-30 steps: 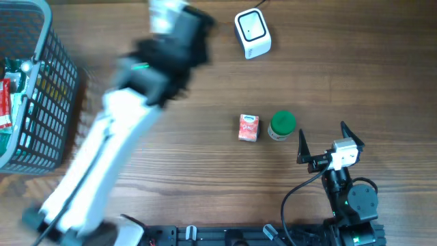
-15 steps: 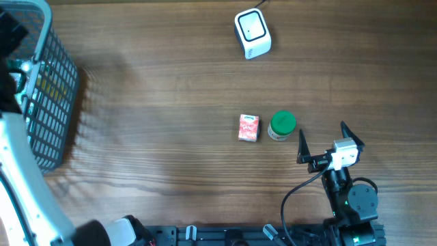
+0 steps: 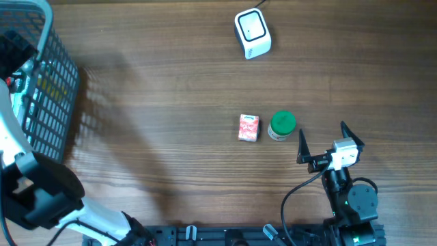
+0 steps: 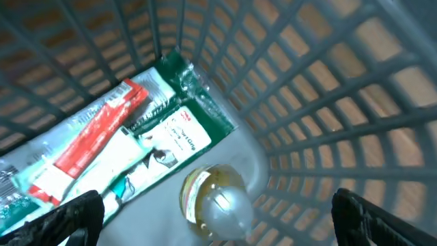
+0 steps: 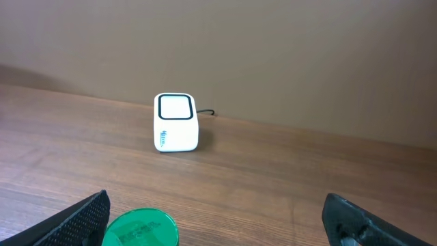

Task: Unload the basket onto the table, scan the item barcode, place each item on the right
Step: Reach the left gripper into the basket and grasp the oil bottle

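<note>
The white barcode scanner (image 3: 252, 33) stands at the back of the table, its window facing up; the right wrist view also shows the scanner (image 5: 176, 122). A small red carton (image 3: 249, 128) and a green-lidded jar (image 3: 282, 126) stand mid-table. My left gripper (image 4: 218, 222) is open inside the grey basket (image 3: 51, 102). It hangs over a clear-capped bottle (image 4: 215, 198) and a red, green and white packet (image 4: 123, 143). My right gripper (image 3: 322, 130) is open and empty, just right of the jar.
The basket's mesh walls (image 4: 328, 89) close round my left gripper on all sides. The left arm (image 3: 41, 195) runs along the table's left edge. The scanner's cable (image 5: 207, 113) leads off behind it.
My left arm has swung from the middle of the table over to the far left and lowered its gripper into the basket. The right arm, carton and jar have not moved.
</note>
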Motion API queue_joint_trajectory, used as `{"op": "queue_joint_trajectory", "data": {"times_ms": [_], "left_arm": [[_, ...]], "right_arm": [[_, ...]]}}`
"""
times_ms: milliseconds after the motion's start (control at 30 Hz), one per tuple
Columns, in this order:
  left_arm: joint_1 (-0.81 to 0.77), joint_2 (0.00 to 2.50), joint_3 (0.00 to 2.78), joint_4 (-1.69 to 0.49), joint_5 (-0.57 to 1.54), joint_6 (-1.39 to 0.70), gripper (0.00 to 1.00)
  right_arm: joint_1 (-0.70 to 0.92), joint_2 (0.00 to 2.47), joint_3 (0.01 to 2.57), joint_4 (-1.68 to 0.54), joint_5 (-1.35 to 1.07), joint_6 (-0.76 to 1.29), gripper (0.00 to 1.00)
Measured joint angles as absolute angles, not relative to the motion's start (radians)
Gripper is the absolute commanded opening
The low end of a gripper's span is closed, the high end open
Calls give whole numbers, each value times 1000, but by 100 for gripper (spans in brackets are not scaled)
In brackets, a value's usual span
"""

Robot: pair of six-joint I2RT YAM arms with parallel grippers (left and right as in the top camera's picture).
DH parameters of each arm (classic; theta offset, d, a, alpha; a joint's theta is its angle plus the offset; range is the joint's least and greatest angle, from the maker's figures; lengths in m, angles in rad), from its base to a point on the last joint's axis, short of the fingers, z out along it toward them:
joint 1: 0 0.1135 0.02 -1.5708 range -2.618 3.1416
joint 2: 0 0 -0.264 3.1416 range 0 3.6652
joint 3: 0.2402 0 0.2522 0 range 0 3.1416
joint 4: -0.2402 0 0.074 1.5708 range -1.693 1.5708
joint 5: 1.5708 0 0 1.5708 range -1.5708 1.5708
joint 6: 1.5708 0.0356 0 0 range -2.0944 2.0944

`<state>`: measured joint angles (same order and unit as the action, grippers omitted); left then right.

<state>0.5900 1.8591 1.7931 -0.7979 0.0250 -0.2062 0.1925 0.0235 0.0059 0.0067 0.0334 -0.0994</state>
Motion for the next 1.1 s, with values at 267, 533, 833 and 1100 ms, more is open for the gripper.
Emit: {"op": "queue_joint_trajectory", "data": {"times_ms": [267, 533, 833, 1100], "left_arm": [[599, 1991, 1789, -853, 51, -204, 93], [598, 2023, 1775, -860, 57, -197, 68], [597, 2024, 1774, -859, 64, -192, 30], [604, 2017, 1775, -845, 66, -192, 25]], "right_arm": [[192, 23, 6, 7, 34, -99, 100], [192, 23, 6, 7, 33, -99, 100], [192, 23, 6, 7, 33, -99, 100], [192, 23, 6, 7, 33, -99, 100]]}}
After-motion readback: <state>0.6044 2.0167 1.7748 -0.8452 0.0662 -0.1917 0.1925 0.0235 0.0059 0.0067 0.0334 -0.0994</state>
